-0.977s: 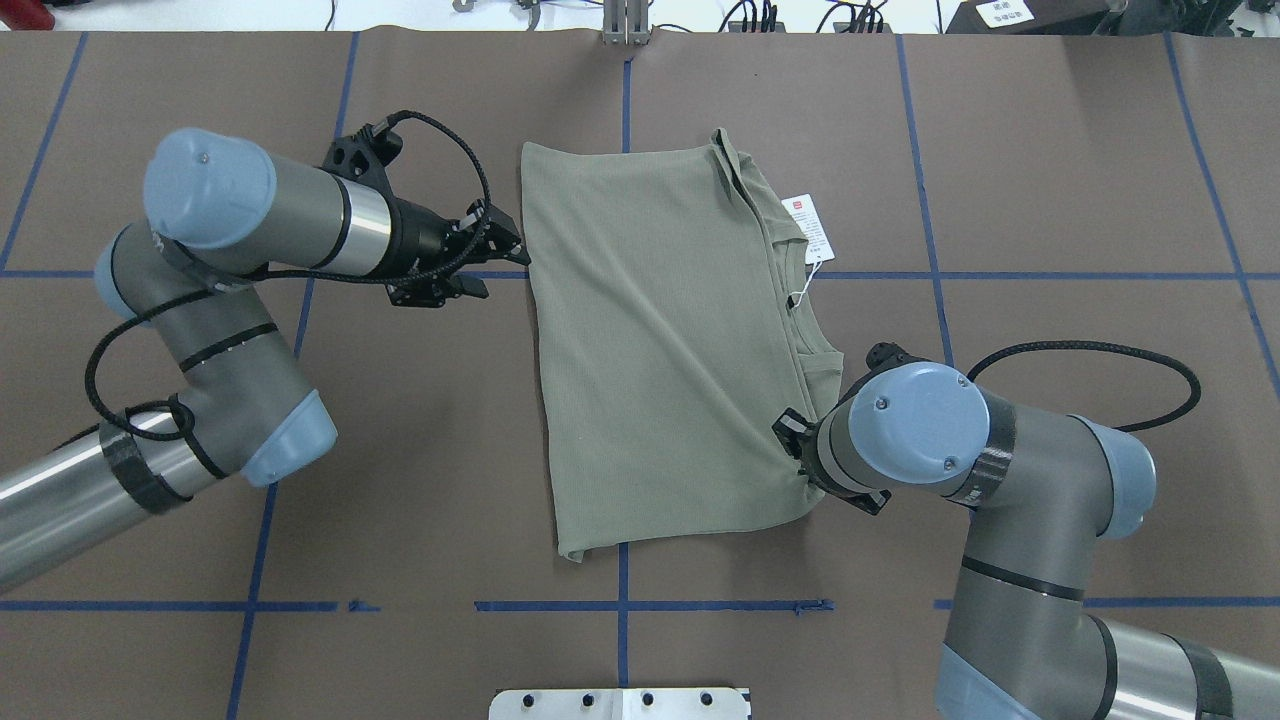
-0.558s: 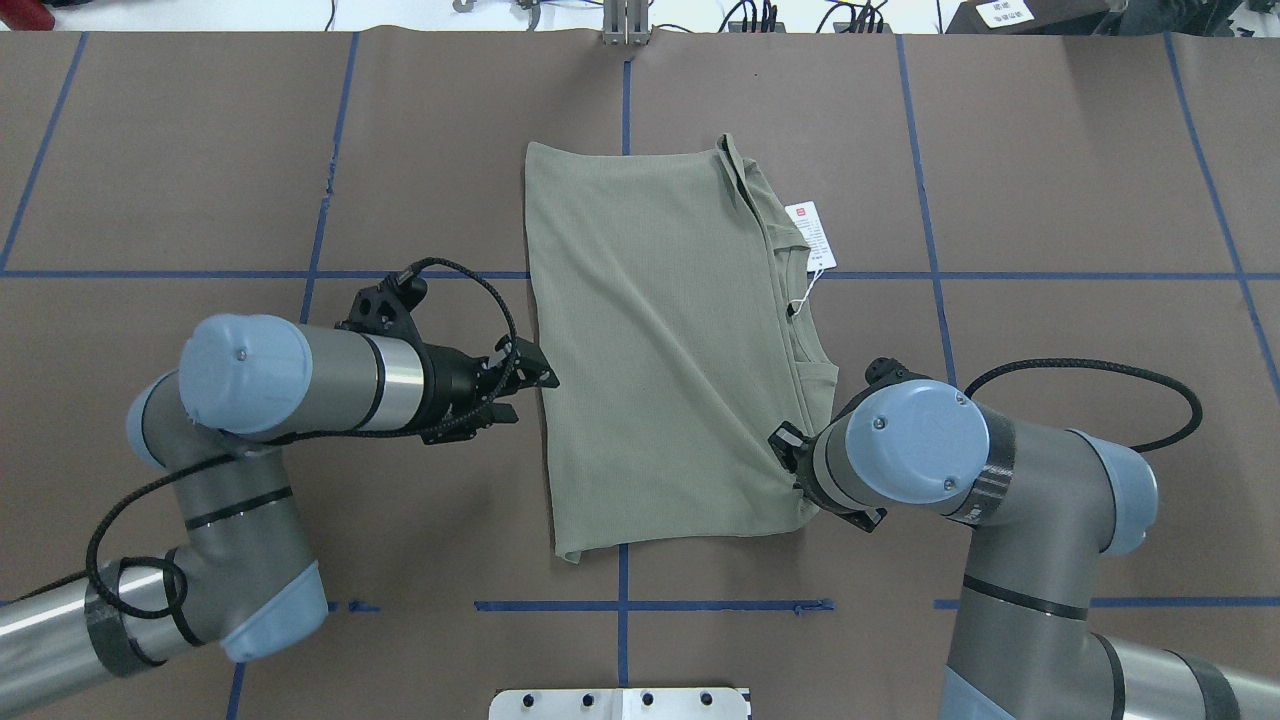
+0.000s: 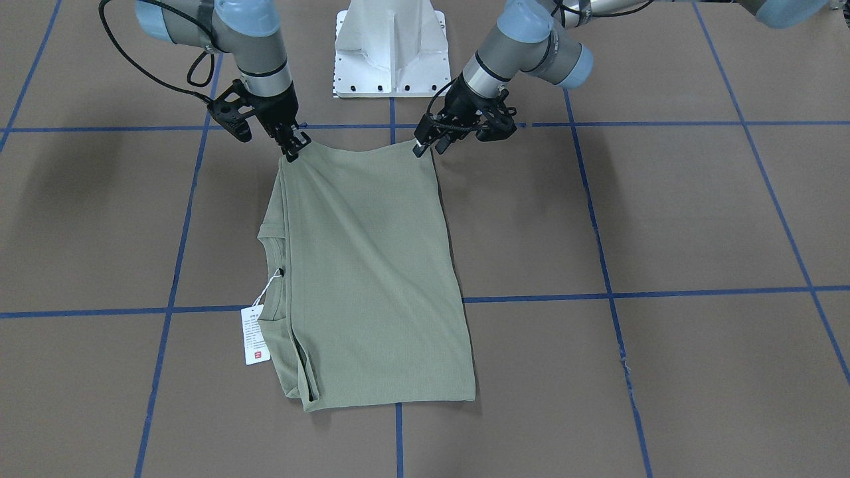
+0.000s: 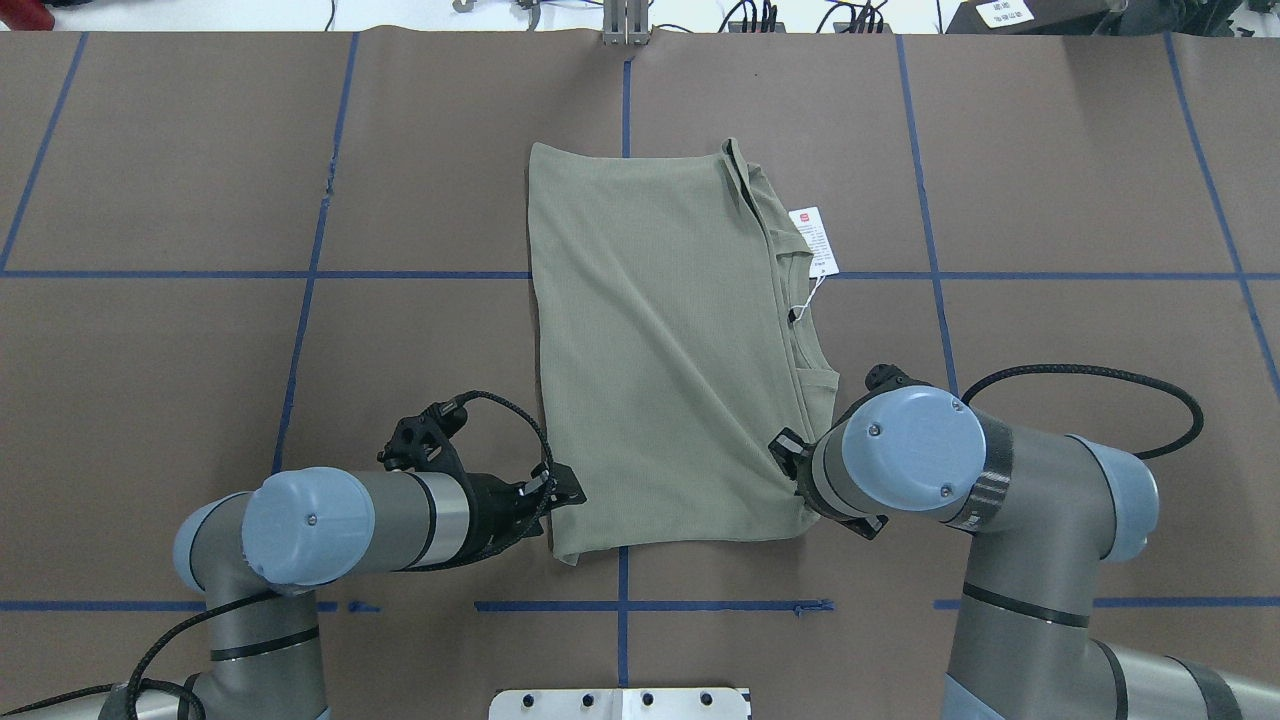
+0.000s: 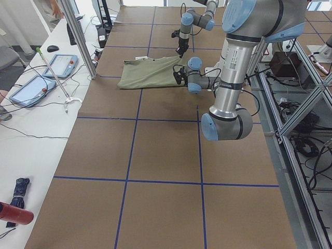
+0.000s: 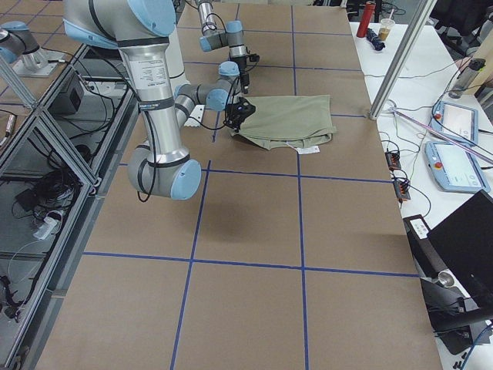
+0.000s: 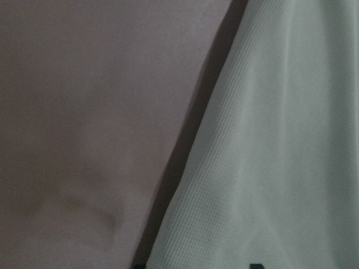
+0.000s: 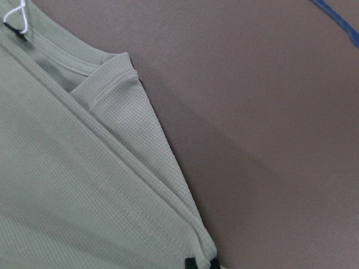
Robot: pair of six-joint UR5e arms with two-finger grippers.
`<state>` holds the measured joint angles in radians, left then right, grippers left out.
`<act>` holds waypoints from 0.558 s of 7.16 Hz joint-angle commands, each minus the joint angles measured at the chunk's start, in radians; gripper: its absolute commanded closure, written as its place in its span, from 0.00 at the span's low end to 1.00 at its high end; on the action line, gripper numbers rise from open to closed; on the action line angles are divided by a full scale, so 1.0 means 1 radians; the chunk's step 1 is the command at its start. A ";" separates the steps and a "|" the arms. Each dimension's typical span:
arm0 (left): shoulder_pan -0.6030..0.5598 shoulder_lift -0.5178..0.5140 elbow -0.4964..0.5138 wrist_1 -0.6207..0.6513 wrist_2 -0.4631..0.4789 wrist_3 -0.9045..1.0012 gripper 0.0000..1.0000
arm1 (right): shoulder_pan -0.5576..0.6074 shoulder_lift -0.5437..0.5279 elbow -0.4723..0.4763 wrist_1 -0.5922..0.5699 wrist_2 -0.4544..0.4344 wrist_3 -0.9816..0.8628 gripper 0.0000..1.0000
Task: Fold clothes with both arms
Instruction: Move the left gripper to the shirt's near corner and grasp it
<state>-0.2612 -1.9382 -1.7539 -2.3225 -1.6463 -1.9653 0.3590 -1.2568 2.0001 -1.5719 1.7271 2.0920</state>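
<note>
Lying flat on the brown table (image 4: 1050, 150), the olive-green long-sleeved knit shirt (image 4: 660, 340), folded into a broad rectangle, runs lengthwise away from the robot, its near hem spanning both claws. The black two-finger right gripper (image 3: 292, 151) pinches the hem's right corner. The black left gripper (image 3: 425, 145), spread open, straddles the left corner, not yet clamped.

The olive shirt (image 6: 289, 116) lay folded on the counter (image 6: 254, 231), white tag (image 6: 308, 149) beside its right edge. The right gripper (image 6: 237, 116) sat at one corner.
</note>
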 commanded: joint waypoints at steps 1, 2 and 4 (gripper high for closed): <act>0.028 0.001 0.007 0.003 0.008 -0.001 0.36 | 0.001 -0.001 0.000 0.000 0.002 -0.001 1.00; 0.028 0.001 0.007 0.003 0.010 -0.001 0.46 | 0.001 -0.001 0.000 0.000 0.002 -0.001 1.00; 0.028 0.001 0.004 0.003 0.013 -0.023 1.00 | 0.001 -0.001 0.000 0.000 0.002 -0.001 1.00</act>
<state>-0.2338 -1.9375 -1.7488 -2.3194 -1.6363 -1.9794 0.3603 -1.2578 2.0003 -1.5723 1.7287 2.0908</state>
